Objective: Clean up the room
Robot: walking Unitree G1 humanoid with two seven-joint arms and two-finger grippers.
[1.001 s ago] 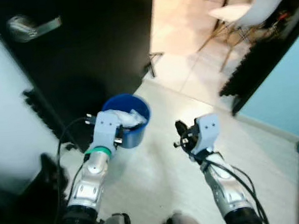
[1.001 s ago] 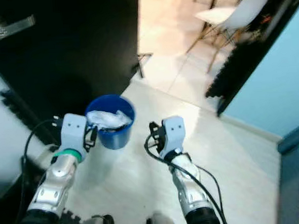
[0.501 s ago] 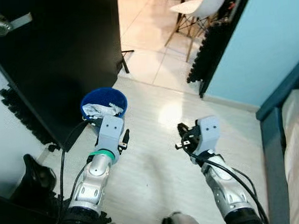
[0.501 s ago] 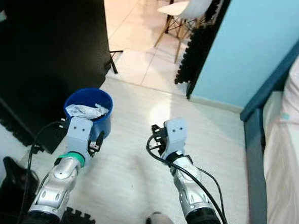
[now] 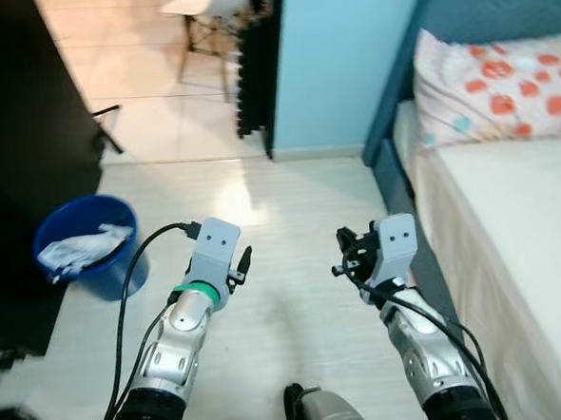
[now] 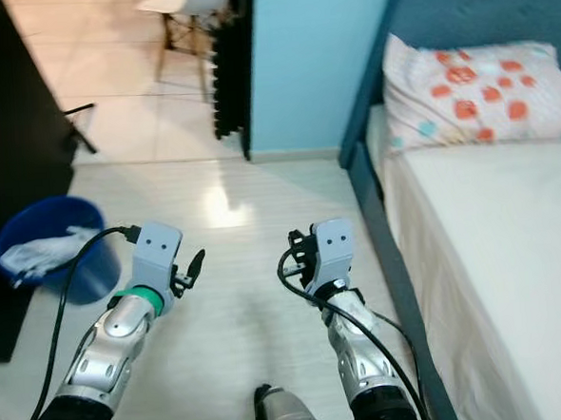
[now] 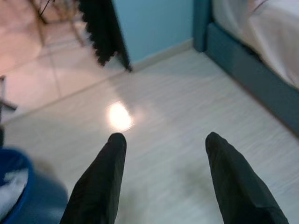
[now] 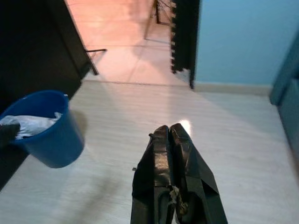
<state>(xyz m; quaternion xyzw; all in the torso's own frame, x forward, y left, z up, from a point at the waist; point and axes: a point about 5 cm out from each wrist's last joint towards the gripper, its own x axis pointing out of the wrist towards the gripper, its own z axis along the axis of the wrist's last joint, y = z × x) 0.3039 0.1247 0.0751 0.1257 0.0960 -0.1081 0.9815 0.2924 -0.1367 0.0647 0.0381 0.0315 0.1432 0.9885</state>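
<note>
A round blue bucket (image 5: 84,243) stands at the left edge of the head-camera frame on the pale wood-look floor (image 5: 281,219), beside a black door (image 5: 19,140). It stands upright, its open mouth facing up. Crumpled white paper (image 5: 81,249) lies inside it, filling most of the opening.

The left tool (image 7: 163,140), in the lower centre-left, has its two black fingers (image 7: 100,182) spread wide apart, holding nothing and hanging above bare floor. The right tool (image 8: 170,128), in the lower centre-right, has its fingers pressed together, also empty and above the floor.

At the right of the frame is a bed (image 5: 509,215) with a blue frame, a white sheet, and a pillow (image 5: 497,87) dotted orange and teal at the upper right. A light blue wall (image 5: 347,54) sits at upper centre, and a white chair (image 5: 206,0) on tiled floor at the top left.
</note>
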